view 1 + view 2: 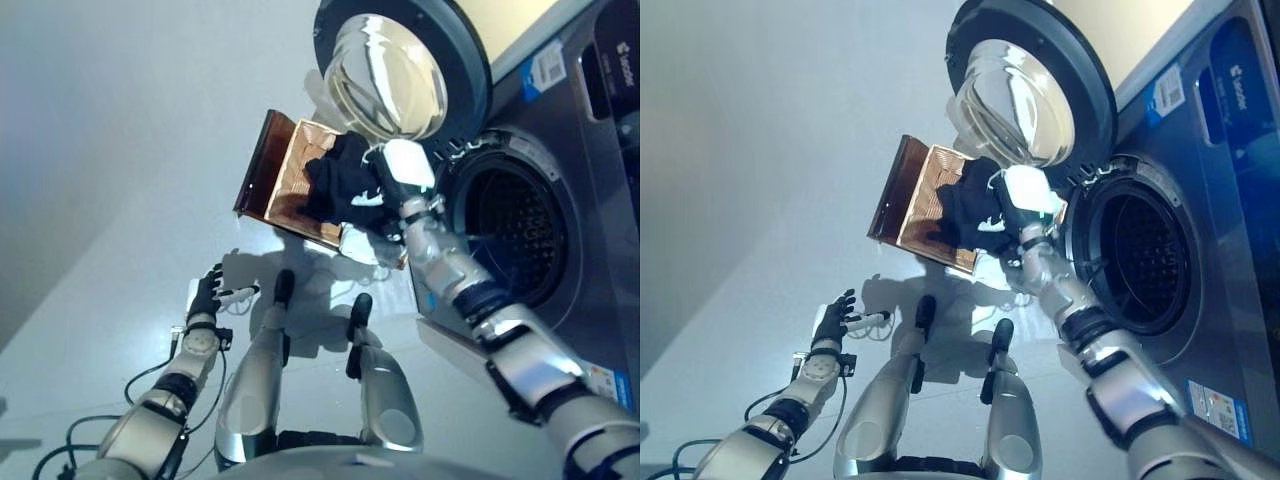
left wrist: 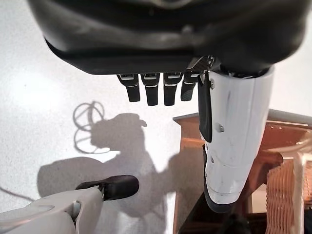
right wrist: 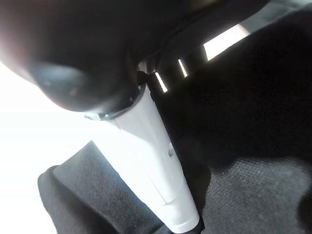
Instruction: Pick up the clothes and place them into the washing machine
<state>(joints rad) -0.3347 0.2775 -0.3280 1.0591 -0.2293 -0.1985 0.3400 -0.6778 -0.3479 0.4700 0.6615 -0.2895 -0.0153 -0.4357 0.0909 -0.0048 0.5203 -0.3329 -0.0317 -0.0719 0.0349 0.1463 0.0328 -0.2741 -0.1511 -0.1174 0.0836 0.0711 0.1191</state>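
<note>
Right hand (image 1: 398, 178) grips the black clothes (image 1: 342, 185) over the basket (image 1: 290, 180), washing machine (image 1: 520, 225) door beside it; I see left hand (image 1: 207, 295) relaxed, empty.

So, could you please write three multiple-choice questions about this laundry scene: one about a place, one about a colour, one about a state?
1. Where is the basket?
A. On a wooden stand beside the washing machine
B. Inside the drum
C. On top of the machine

2. What colour are the clothes at the right hand?
A. White
B. Black
C. Red

3. How is the washing machine door?
A. Closed
B. Removed
C. Open

Answers: 1 A, the basket lies on a wooden stand by the machine. 2 B, the cloth is dark in both eye views. 3 C, the round door is swung away and the drum shows.
</note>
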